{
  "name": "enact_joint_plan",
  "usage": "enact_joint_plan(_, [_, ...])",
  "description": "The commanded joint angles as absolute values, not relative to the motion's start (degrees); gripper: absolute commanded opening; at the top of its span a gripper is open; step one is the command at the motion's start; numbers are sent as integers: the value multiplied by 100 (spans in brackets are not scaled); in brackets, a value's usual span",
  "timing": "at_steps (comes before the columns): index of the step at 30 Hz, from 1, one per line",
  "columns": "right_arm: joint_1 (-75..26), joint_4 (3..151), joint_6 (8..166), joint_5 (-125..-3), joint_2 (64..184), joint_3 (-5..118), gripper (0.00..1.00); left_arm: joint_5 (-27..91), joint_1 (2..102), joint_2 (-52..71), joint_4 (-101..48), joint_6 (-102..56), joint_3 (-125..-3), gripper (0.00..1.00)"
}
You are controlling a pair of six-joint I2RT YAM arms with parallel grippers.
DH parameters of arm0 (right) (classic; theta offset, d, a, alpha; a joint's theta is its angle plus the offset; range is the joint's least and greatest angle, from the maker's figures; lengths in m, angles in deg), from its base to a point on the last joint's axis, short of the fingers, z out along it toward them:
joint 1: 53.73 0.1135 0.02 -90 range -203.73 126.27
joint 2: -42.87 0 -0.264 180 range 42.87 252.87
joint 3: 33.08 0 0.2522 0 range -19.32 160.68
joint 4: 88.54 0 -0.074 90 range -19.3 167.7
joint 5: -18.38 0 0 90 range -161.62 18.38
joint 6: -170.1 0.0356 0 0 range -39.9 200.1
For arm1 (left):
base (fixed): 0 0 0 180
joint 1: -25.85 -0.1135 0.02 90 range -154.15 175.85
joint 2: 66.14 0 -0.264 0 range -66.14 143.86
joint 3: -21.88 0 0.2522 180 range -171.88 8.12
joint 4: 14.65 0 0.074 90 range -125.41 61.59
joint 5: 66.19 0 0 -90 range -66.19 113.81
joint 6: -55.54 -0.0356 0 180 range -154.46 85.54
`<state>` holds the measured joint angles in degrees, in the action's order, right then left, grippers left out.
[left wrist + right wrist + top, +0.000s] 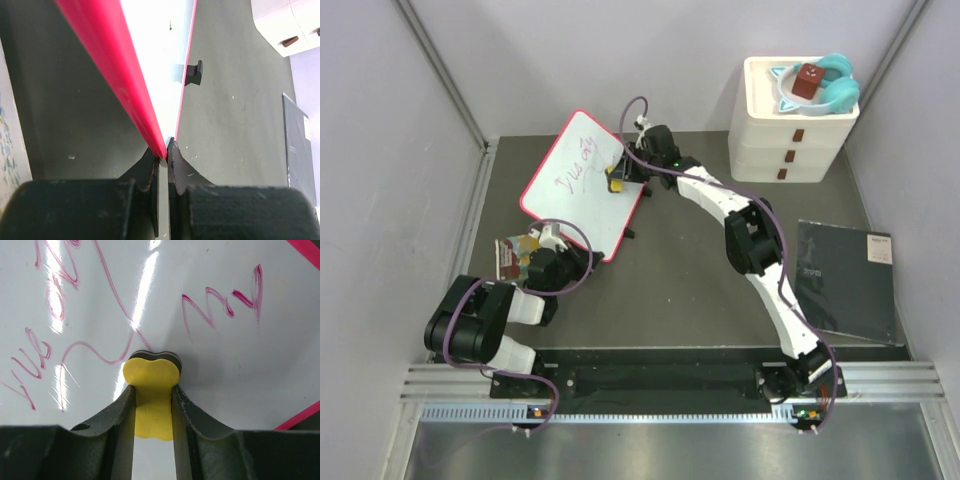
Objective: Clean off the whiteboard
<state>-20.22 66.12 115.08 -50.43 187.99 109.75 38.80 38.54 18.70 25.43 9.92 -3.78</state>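
The whiteboard (582,185), white with a red-pink frame and red handwriting, lies tilted on the dark table at centre left. My left gripper (582,262) is shut on the board's near corner; the left wrist view shows its jaws (163,156) clamped on the red frame (125,90). My right gripper (617,178) is shut on a yellow eraser (151,390) with a dark felt base, pressed on the board (250,365) beside the red writing (220,302). The eraser also shows in the top view (616,181).
A white drawer unit (790,125) with a teal item and a brown block on top stands at the back right. A dark grey flat sheet (845,278) lies at right. A colourful packet (513,256) lies by the left arm. Grey walls enclose the table.
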Motion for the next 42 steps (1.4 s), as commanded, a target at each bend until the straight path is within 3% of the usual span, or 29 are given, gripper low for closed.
enact_joint_plan(1, [-1647,6503,11640,-4420,18965,10690,0,4253,4018,1850,1967,386,-234,0])
enact_joint_plan(7, [-1480,6803,11456,-4709,18517,10065,0,4245,4053,1824,1949,368,-234,0])
enact_joint_plan(18, [-1094,6029,11104,-4614,18560,11655,0,4148,4149,1683,1844,316,-225,0])
enact_joint_plan(24, [-865,6144,11051,-4201,18560,11664,0,4034,4333,1587,1607,237,-313,0])
enact_joint_plan(42, [-1075,6881,11069,-4551,18648,11313,0,4182,4571,1209,666,-45,-612,0])
